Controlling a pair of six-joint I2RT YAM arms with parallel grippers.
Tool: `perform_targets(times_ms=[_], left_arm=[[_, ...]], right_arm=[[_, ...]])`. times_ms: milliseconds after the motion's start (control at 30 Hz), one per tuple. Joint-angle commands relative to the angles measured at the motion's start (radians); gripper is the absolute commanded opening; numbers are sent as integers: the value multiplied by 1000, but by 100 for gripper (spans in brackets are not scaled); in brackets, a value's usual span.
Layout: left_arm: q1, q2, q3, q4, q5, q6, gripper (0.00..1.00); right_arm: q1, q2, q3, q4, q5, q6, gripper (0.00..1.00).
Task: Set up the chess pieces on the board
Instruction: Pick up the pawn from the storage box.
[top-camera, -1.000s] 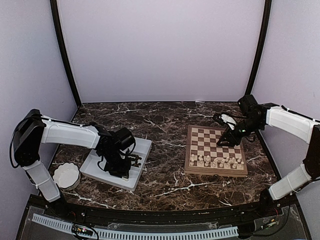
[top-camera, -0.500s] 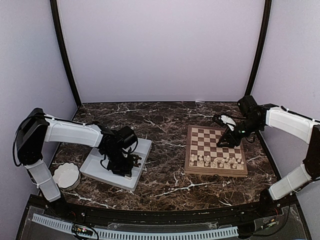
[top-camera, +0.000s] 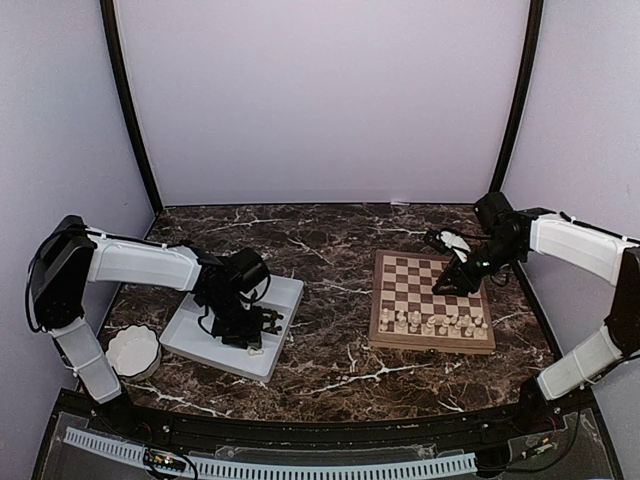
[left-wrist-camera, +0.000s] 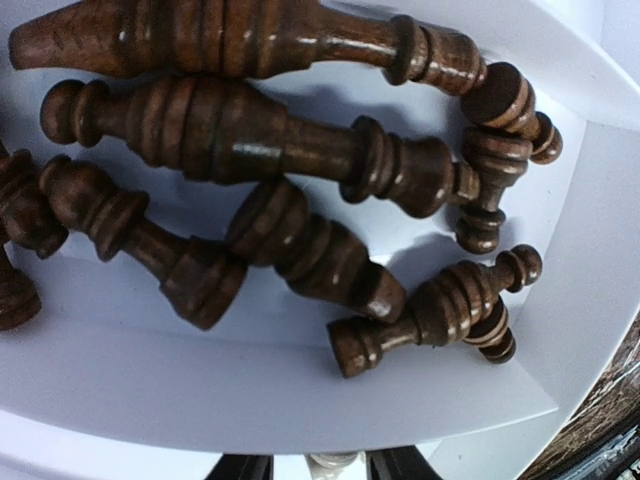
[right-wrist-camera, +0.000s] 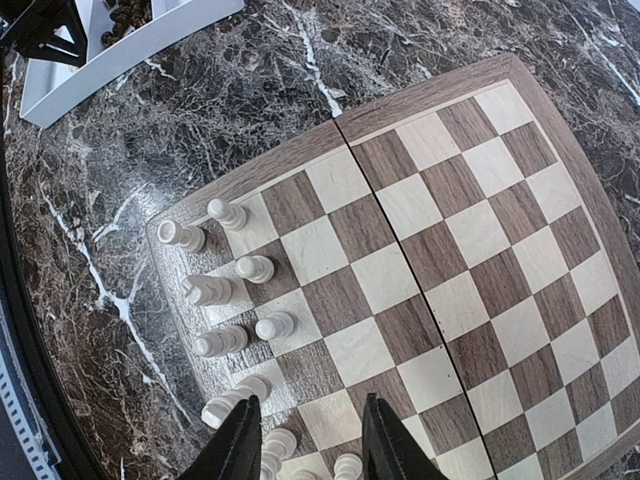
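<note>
**1. Scalloped white bowl** (top-camera: 133, 352). Near left corner of the dark marble worktop (top-camera: 330, 250), just beside the tray. Its contents are too small to make out.

**2. White tray** (top-camera: 185, 335). Rectangular, set askew on the worktop's left half. It holds the dark brown chess pieces (left-wrist-camera: 250, 150), which lie on their sides in a loose heap, several touching or crossing. Those at the left edge of the left wrist view are cut off.

**3. Left pincer** (top-camera: 255, 325). Lowered into the tray, close beside the heap.
- Only the finger ends (left-wrist-camera: 240, 468) show, at the bottom edge of its wrist view, and they stand apart.
- A small pale object (left-wrist-camera: 330, 465) sits between them, cropped by the frame.
- Whether it is gripped cannot be told.

**4. Chessboard** (top-camera: 402, 278). On the worktop's right half, well apart from the tray. The cream chess pieces (top-camera: 430, 322) stand upright in two rows along its near edge.

**5. Right pincer** (top-camera: 447, 283). Hangs above the chessboard's right side.
- The jaws are apart and clamp nothing; cream pieces on the board below show between the fingers (right-wrist-camera: 385, 440).
- The cream pieces nearest the bottom of that wrist view are partly hidden by the fingers and cut off.
</note>
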Motion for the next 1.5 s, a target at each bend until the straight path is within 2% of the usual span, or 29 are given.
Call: perform_targets(times_ms=[0, 167, 267, 433, 667, 1067, 1300, 1467], left_arm=[[22, 35, -55, -13, -60, 7, 31], [23, 24, -73, -22, -34, 10, 25], [21, 3, -88, -31, -24, 16, 31], [15, -19, -99, -58, -25, 47, 32], [1, -4, -110, -67, -3, 68, 23], [-15, -2, -122, -157, 10, 61, 28], [-18, 9, -150, -127, 50, 70, 16], [-21, -12, -127, -170, 30, 91, 10]], right_arm=[[8, 7, 1, 17, -19, -2, 36], [8, 9, -3, 18, -20, -2, 36], [7, 10, -3, 18, -20, -3, 36], [9, 18, 2, 19, -23, -1, 36], [11, 14, 1, 16, -22, -1, 35], [15, 23, 8, 17, -26, 3, 35], [21, 31, 20, 11, -25, 3, 35], [24, 24, 17, 12, -27, 3, 35]])
